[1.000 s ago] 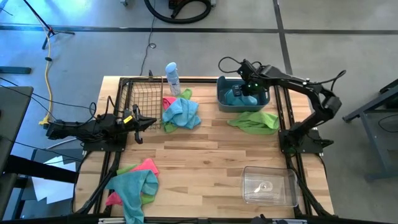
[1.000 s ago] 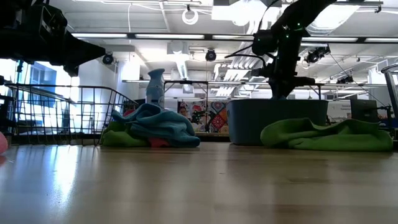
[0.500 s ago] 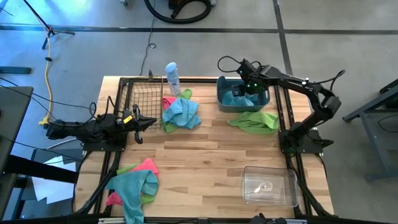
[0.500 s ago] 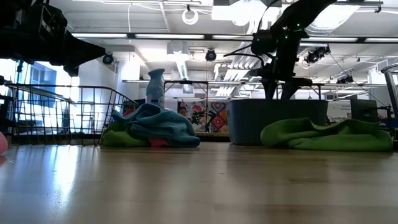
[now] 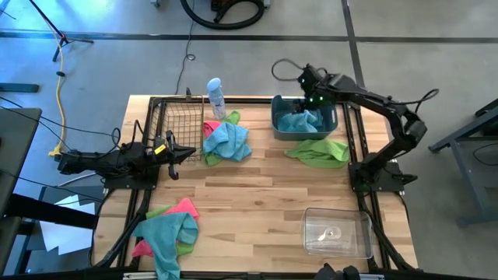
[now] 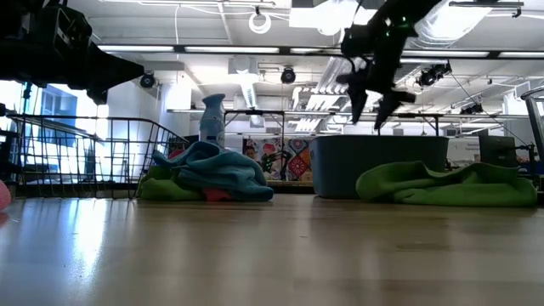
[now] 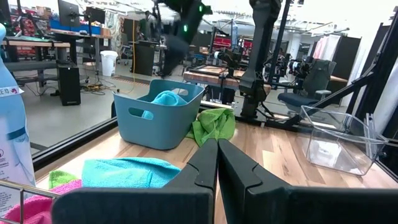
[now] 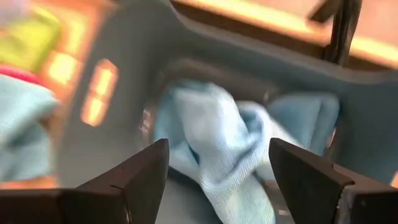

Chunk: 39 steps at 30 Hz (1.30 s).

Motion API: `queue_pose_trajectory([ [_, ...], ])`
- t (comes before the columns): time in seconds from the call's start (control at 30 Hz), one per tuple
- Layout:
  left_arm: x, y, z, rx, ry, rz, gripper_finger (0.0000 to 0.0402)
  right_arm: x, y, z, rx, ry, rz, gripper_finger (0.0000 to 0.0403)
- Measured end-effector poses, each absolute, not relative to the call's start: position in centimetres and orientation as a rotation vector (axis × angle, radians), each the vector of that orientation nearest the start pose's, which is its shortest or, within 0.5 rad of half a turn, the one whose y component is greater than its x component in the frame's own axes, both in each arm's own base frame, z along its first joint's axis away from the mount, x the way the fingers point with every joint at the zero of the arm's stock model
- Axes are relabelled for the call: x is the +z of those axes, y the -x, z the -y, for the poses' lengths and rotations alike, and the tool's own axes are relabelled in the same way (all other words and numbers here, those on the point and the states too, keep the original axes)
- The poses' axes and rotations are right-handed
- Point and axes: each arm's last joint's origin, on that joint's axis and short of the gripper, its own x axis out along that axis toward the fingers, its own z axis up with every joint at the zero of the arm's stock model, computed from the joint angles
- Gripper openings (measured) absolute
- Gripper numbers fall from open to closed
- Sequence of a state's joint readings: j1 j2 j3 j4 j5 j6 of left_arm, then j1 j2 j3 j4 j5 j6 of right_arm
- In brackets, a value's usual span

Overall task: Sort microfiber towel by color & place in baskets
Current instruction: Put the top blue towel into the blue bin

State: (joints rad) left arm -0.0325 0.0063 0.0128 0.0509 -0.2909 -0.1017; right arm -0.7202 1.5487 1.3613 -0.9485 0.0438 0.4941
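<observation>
A light teal towel [image 8: 217,143] lies crumpled inside the grey-blue tub [image 5: 278,124] at the table's far right. My right gripper [image 8: 217,177] hangs open just above it, fingers pointing down and clear of the cloth; the low view shows the gripper [image 6: 372,95] above the tub's rim. A lime green towel [image 5: 317,150] lies flat on the table in front of the tub. A heap of teal, pink and green towels [image 5: 226,140] rests beside the black wire basket [image 5: 175,124]. A second heap [image 5: 167,229] lies near-left. My left gripper [image 5: 183,153] waits shut at the left.
A white-and-blue spray bottle [image 5: 216,97] stands at the far edge between the wire basket and the tub. A clear plastic box [image 5: 336,232] sits near-right. Bare wood lies open in the table's middle.
My right gripper has opened inside the tub and let go of the teal towel, then risen straight up above the tub's rim. The towel has stayed crumpled in the tub.
</observation>
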Motion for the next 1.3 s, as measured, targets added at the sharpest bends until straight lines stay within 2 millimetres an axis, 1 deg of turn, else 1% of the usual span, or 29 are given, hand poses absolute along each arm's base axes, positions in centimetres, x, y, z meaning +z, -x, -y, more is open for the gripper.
queue_pose_trajectory([
  [0.17,17.2,-9.6,-0.5,0.256,0.11,0.07,0.0,34.5,-23.6,20.8,-0.91,-0.713,-0.777,0.0272],
  [0.23,17.2,-9.6,-0.5,0.256,0.11,0.07,0.0,36.3,-23.9,20.5,-0.877,-0.663,-0.734,0.0272],
  [0.33,17.2,-9.6,-0.5,0.255,0.11,0.07,0.0,37.9,-24.7,19.5,-0.806,-0.583,-0.712,0.0272],
  [0.4,17.2,-9.6,-0.5,0.255,0.11,0.07,0.0,38.3,-25.4,18.6,-0.756,-0.538,-0.716,0.0272],
  [0.47,17.2,-9.6,-0.5,0.256,0.11,0.07,0.0,38.3,-26.1,17.6,-0.708,-0.503,-0.735,0.0272],
  [0.6,17.2,-9.6,-0.5,0.256,0.11,0.07,0.0,37.7,-27.4,15.3,-0.618,-0.43,-0.783,0.0272],
  [0.67,17.2,-9.6,-0.5,0.256,0.11,0.07,0.0,37.5,-27.8,14.1,-0.583,-0.393,-0.799,0.0272],
  [0.73,17.2,-9.6,-0.5,0.255,0.11,0.07,0.0,37.3,-27.7,13.0,-0.554,-0.371,-0.808,0.0272],
  [0.87,17.2,-9.6,-0.5,0.255,0.11,0.07,0.0,36.6,-26.2,11.4,-0.548,-0.35,-0.822,0.0272],
  [1.07,17.2,-9.6,-0.5,0.255,0.11,0.07,0.0,35.2,-22.3,8.9,-0.53,-0.375,-0.767,0.0272],
  [1.17,17.2,-9.6,-0.5,0.256,0.11,0.07,0.0,34.6,-20.8,7.3,-0.451,-0.393,-0.658,0.0272],
  [1.3,17.2,-9.6,-0.5,0.255,0.11,0.07,0.0,34.5,-19.9,5.2,-0.321,-0.402,-0.469,0.0272],
])
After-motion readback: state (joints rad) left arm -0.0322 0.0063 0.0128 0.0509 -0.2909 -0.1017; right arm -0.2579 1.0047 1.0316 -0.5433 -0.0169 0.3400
